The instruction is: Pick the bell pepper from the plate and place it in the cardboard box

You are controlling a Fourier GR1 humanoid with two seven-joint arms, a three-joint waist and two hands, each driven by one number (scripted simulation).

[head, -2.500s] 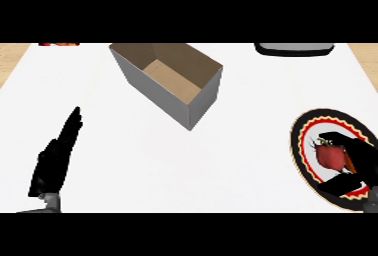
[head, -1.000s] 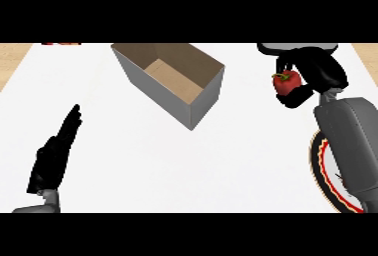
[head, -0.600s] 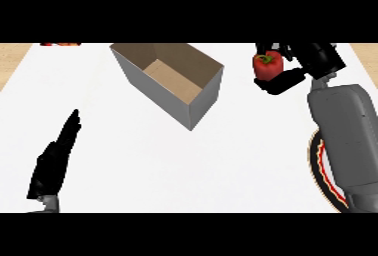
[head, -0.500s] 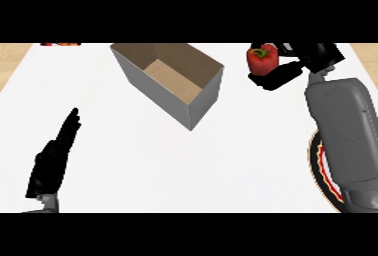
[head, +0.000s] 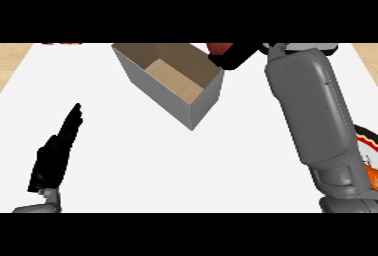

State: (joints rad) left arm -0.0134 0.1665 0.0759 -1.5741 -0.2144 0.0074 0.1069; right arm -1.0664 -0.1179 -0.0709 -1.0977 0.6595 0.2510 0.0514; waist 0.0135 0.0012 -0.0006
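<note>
The open cardboard box (head: pixel 173 80) stands at the upper middle of the white counter. My right hand (head: pixel 240 54) is at the top of the view, just past the box's right rim, with its fingers curled round the red bell pepper (head: pixel 218 48). Only a small part of the pepper shows at the top edge. My grey right forearm (head: pixel 310 115) stretches up from the lower right and covers most of the plate (head: pixel 366 145), whose dark and red rim peeks out at the right edge. My left hand (head: pixel 55 152) rests open at the lower left, fingers straight.
A red object (head: pixel 60 43) shows at the top left edge. Wooden surface (head: pixel 13 55) borders the white counter at the upper corners. Bare white counter lies between the box and my left hand.
My right hand has lifted the bell pepper off the plate and carried it up and to the left, reaching the box's right rim. The left hand has stayed in place.
</note>
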